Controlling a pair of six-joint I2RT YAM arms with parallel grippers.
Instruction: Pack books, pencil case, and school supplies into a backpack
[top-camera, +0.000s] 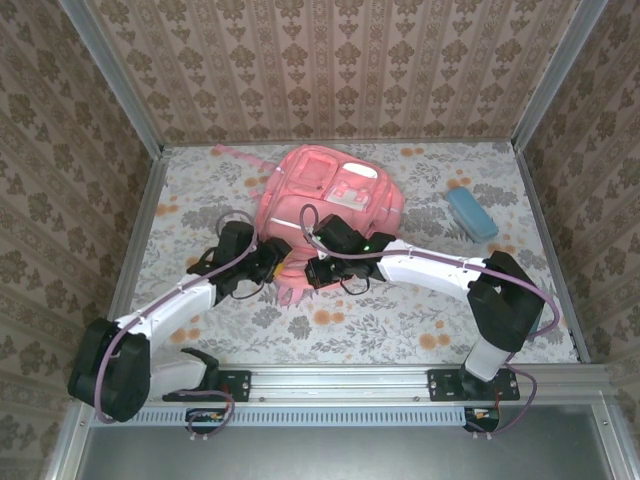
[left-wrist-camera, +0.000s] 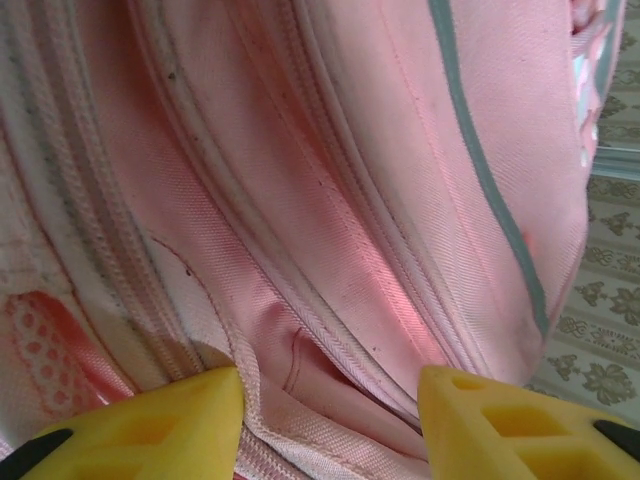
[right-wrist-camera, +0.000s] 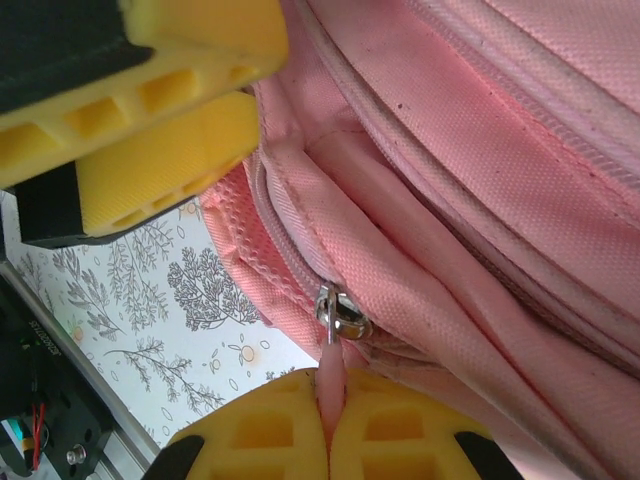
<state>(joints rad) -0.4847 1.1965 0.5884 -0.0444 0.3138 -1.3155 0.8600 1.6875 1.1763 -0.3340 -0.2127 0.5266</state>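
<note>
Backpack (top-camera: 325, 205) lies flat mid-table, front pockets up, long axis running from the arms toward the back wall.
We note the right gripper (right-wrist-camera: 328, 410) pinched on the zip pull (right-wrist-camera: 329, 372) at its near edge, and the left gripper (left-wrist-camera: 330, 400) with jaws apart over the fabric. The pencil case (top-camera: 472, 213) lies apart by the right wall. The floral tablecloth (top-camera: 400, 320) is walled on three sides.

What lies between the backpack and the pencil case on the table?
Nothing stands there: between the backpack and the pencil case the stretch is bare floral table cover, seen in the top view.
</note>
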